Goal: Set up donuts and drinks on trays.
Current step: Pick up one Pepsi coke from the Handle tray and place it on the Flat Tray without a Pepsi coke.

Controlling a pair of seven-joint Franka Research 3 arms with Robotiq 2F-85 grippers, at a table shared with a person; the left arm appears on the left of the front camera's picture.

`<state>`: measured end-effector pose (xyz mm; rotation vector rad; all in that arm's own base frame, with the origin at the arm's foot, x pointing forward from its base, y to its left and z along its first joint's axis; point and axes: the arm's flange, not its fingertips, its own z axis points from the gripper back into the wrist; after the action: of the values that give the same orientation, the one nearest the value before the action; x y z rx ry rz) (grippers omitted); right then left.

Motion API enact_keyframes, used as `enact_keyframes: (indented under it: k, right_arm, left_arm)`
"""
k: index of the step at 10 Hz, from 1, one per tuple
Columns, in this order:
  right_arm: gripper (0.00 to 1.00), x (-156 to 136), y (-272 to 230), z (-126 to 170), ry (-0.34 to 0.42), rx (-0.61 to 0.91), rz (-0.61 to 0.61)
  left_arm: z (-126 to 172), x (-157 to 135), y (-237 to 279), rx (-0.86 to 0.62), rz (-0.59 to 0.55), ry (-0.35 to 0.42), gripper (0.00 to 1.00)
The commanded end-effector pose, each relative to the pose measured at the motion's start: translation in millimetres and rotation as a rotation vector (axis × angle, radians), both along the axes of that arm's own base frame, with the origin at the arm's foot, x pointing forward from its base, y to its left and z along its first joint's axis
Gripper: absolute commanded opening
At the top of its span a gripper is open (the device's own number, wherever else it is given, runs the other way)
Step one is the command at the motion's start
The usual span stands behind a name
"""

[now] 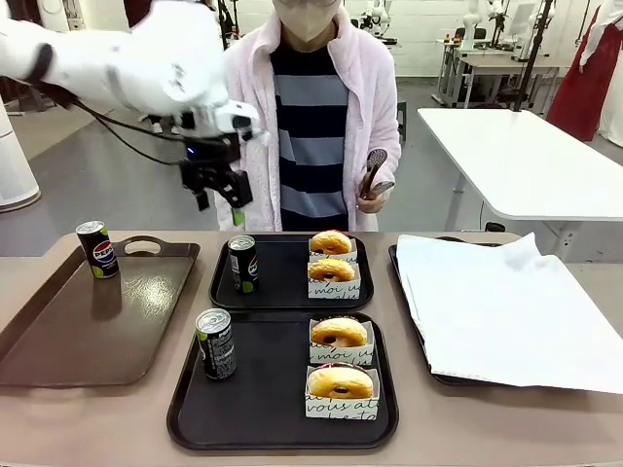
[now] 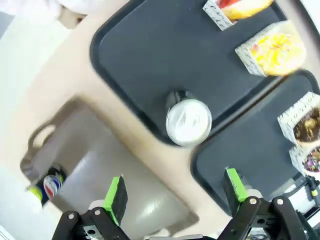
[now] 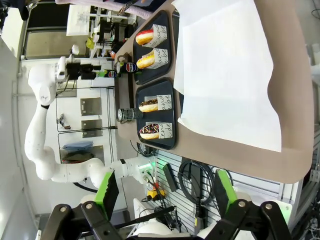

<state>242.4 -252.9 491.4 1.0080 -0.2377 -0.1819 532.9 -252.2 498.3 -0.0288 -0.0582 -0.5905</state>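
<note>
Two black trays lie mid-table, the far tray [image 1: 284, 284] and the near tray [image 1: 268, 394]. Each carries two donuts in white paper holders, the far pair [image 1: 332, 269] red- and yellow-topped and the near pair [image 1: 339, 332] chocolate-topped, plus one black can. My left gripper [image 1: 220, 197] hangs open in the air above and to the left of the far tray's can [image 1: 242, 263]. In the left wrist view the same can's silver top [image 2: 188, 121] sits well below my open left gripper [image 2: 175, 192], near the tray's edge. My right gripper [image 3: 166, 189] is open and empty, off the table's side.
A brown handled tray [image 1: 58, 341] at the left holds a third can [image 1: 97, 249]. A tray lined with white paper [image 1: 506, 311] fills the right side. The person stands at the far edge holding tongs [image 1: 373, 173]. Another can [image 1: 215, 343] stands on the near tray.
</note>
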Motion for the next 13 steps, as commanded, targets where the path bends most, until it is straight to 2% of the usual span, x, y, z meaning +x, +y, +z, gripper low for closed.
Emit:
enact_keyframes:
  k: [1,2,4,5,9,10,12,13]
  right_arm:
    - [1.0,1.3,-1.0,1.4,-0.022,0.019,0.002]
    - [1.0,1.3,-1.0,1.4,-0.022,0.019,0.002]
    - [1.0,1.3,-1.0,1.4,-0.022,0.019,0.002]
    - [1.0,1.3,-1.0,1.4,-0.022,0.019,0.002]
    - [1.0,1.3,-1.0,1.4,-0.022,0.019,0.002]
    - [1.0,1.3,-1.0,1.4,-0.022,0.019,0.002]
    - [1.0,1.3,-1.0,1.4,-0.022,0.019,0.002]
    - [1.0,1.3,-1.0,1.4,-0.022,0.019,0.002]
  left_arm:
    - [2.4,-42.4,43.9,-0.057,-0.005,0.009,1.0]
    - [-0.2,-51.5,56.4,-0.081,0.002,0.031,1.0]
    - [-7.1,-67.1,80.4,-0.088,0.048,0.019,1.0]
    - [14.6,-47.4,57.8,-0.057,0.026,0.024,1.0]
    - [10.1,-54.1,63.3,-0.066,0.027,0.026,1.0]
    - [-6.7,-55.0,109.9,-0.037,0.098,0.056,1.0]
    - [-35.6,-111.3,178.2,-0.009,0.257,0.071,1.0]
    - [-38.8,-106.1,197.7,0.021,0.255,0.079,1.0]
